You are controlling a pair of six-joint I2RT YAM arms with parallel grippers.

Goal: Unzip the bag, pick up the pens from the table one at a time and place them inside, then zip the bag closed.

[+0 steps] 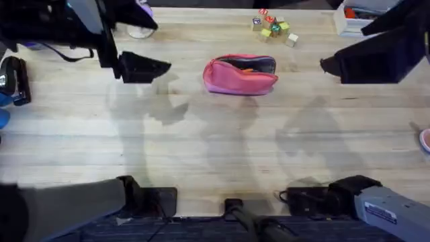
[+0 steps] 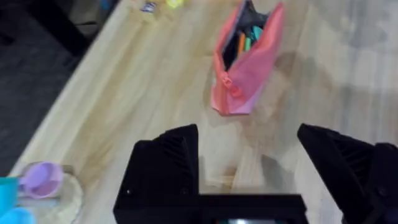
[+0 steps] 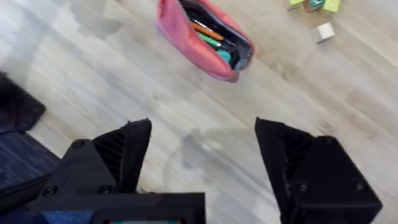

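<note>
**Inspector:** Report the bag's position and condition.

**Operator:** I see the bag (image 1: 240, 74) sitting on the table (image 1: 215, 148), toward the far side, roughly midway between my two grippers. Its zipper is open along the top. Inside, my wrist views show an orange pen (image 3: 203, 28) and a green pen (image 3: 210, 40) beside it, with something teal (image 3: 224, 55) near the end of the opening. The bag rests upright, mouth gaping.

**Inspector:** Left gripper?

**Operator:** The left gripper (image 1: 144, 67) hangs to the left of the bag, well apart from it, touching nothing. From its wrist camera I see both fingers (image 2: 165, 168) spread wide with bare table between them; it is released and empty.

**Inspector:** Right gripper?

**Operator:** The right gripper (image 1: 336, 66) sits to the right of the bag, also apart from it. Its wrist view shows the fingers (image 3: 118, 155) splayed, nothing between them.

**Inspector:** Anything else near the bag?

**Operator:** A cluster of small coloured blocks (image 1: 274, 28) lies beyond the bag, toward the far edge. A small purple cup (image 2: 40, 179) stands well to the left of the bag, past the left gripper.
</note>
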